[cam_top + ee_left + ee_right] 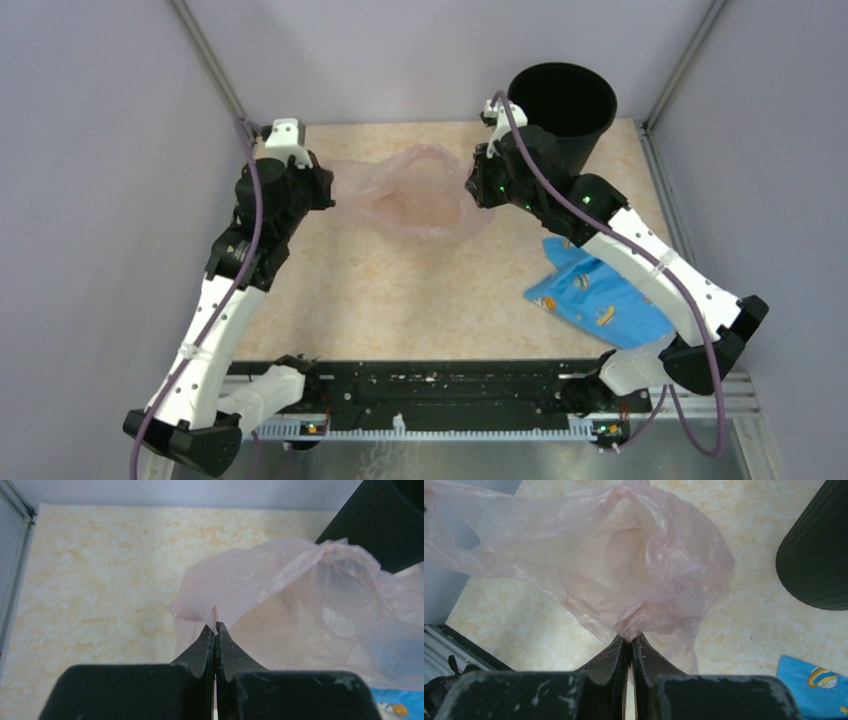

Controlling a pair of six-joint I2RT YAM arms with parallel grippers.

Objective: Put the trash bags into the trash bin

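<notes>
L pincer (215,626) & R pincer (631,640) clamped on trash bag (415,200)
Bag hung betw. them; trash bin (562,100) stood near R pincer

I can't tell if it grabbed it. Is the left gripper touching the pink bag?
Touching. Left wrist view: the left gripper pinches the bag at its edge.

The tabletop (420,300) has a cream stone pattern with orange veining. On its right side, toward the near edge, lies a crumpled blue printed sheet (590,300), cloth or plastic, with small yellow and white cartoon figures. Plain lilac-grey walls (90,200) enclose three sides, with a metal post (207,55) in the back left corner. A black rail (450,385) runs along the near edge.
</notes>
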